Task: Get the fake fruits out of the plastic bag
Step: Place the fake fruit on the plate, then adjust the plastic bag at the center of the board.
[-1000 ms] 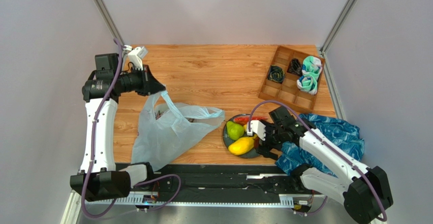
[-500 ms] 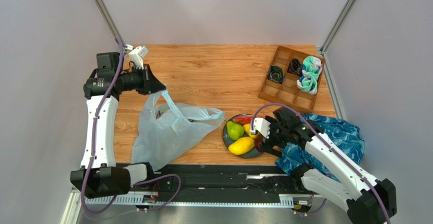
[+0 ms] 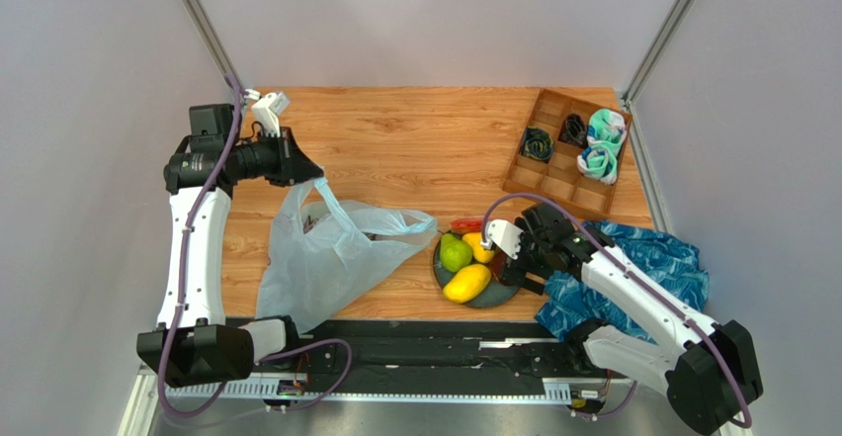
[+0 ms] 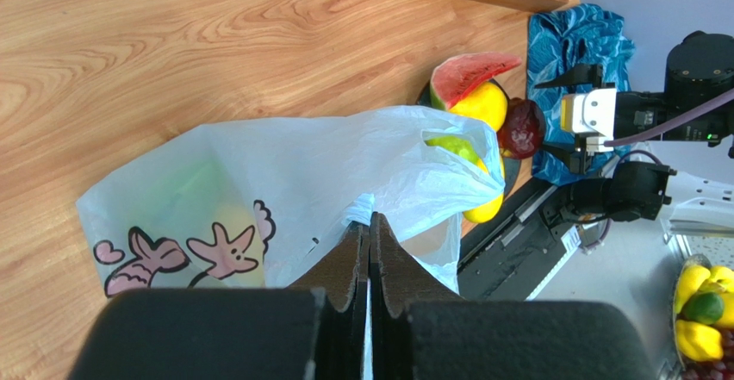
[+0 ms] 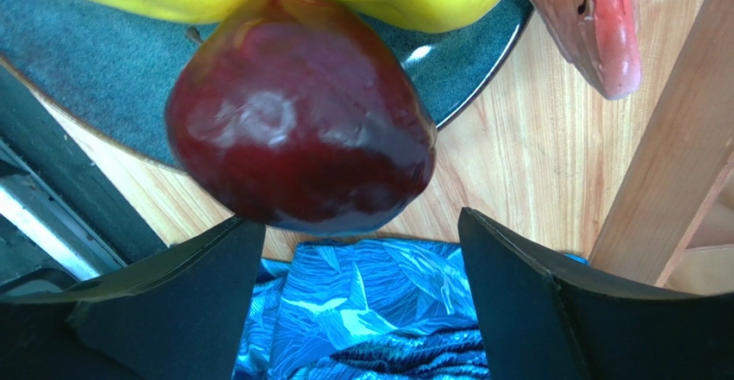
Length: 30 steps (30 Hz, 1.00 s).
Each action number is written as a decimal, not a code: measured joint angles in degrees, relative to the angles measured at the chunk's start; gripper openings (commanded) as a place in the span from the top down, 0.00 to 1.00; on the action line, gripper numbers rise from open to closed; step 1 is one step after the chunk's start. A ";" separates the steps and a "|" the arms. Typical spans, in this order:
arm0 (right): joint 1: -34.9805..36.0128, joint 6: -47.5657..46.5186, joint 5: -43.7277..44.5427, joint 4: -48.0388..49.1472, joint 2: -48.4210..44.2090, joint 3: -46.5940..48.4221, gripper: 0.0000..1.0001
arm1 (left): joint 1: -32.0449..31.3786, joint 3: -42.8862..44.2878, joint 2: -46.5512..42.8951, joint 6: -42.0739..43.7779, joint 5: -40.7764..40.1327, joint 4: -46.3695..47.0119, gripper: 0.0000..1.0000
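Observation:
The plastic bag [image 3: 326,258] hangs off the wooden table by one handle, with my left gripper [image 3: 306,171] shut on that handle [image 4: 370,221]. Pale yellow-green shapes [image 4: 215,216] show faintly through its printed side. A dark plate [image 3: 494,298] holds fake fruits: a green pear [image 3: 455,253], a yellow mango [image 3: 467,283], a lemon [image 3: 481,248] and a watermelon slice [image 3: 466,226]. My right gripper [image 3: 512,261] hovers open over the plate's right side. A dark red apple [image 5: 297,109] lies at the plate's rim [image 5: 86,78], just past the right gripper [image 5: 360,225] and not clasped.
A blue patterned cloth [image 3: 652,263] lies right of the plate, under my right arm. A wooden divider tray [image 3: 568,149] with rolled socks stands at the back right. A black rail [image 3: 425,342] runs along the near table edge.
My right gripper has shifted a little toward the far side over the plate, and its jaws have narrowed slightly. The left arm and the bag have stayed put.

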 measured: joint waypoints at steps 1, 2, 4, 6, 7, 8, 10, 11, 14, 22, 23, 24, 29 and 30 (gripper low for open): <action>-0.02 -0.17 0.00 -0.33 -0.52 0.00 0.10 | 0.00 -0.13 -0.07 0.00 0.00 0.02 1.00; -0.02 -0.55 0.00 -0.83 -1.20 0.00 0.08 | 0.00 -0.26 -0.17 0.00 0.00 0.00 1.00; -0.13 -1.55 0.00 -2.49 -3.82 -0.11 0.06 | 0.00 -0.46 -0.39 0.02 0.02 0.04 1.00; -0.42 -2.82 0.28 -4.83 -7.74 -0.22 0.05 | 0.00 -0.50 -0.48 0.02 0.11 0.00 1.00; -0.66 -3.54 0.42 -6.19 -10.12 -0.22 0.04 | 0.00 -0.50 -0.52 0.04 0.13 0.00 1.00; -0.92 -4.07 0.46 -7.19 -12.00 -0.20 0.03 | 0.00 -0.50 -0.55 0.07 0.13 -0.02 1.00; -1.44 -4.98 0.55 -9.49 -15.98 -0.15 0.02 | 0.00 -0.50 -0.70 0.07 0.13 -0.04 1.00; -1.62 -5.35 0.22 -11.13 -17.62 0.33 0.02 | 0.00 -0.50 -0.87 0.09 0.13 -0.15 1.00; -1.73 -3.96 -3.48 -13.25 -17.59 5.29 0.00 | 0.00 -0.50 -1.86 0.20 0.13 -0.72 1.00; -0.07 15.26 -20.39 -0.59 9.73 38.95 0.00 | 0.00 -0.55 -7.28 1.68 0.70 -3.39 1.00; 0.20 17.49 -22.93 1.25 15.12 43.32 0.00 | 0.00 -0.66 -7.91 1.90 0.81 -3.82 1.00; 0.46 19.30 -25.57 2.84 20.35 47.58 0.00 | 0.00 -0.76 -8.28 2.01 0.85 -4.11 1.00; 4.81 20.50 -33.11 3.82 35.58 54.95 0.00 | 0.00 -1.05 -9.84 2.95 0.81 -5.99 1.00; 6.25 19.93 -33.44 2.75 36.65 54.95 0.00 | 0.00 -1.05 -10.10 3.04 0.83 -6.38 1.00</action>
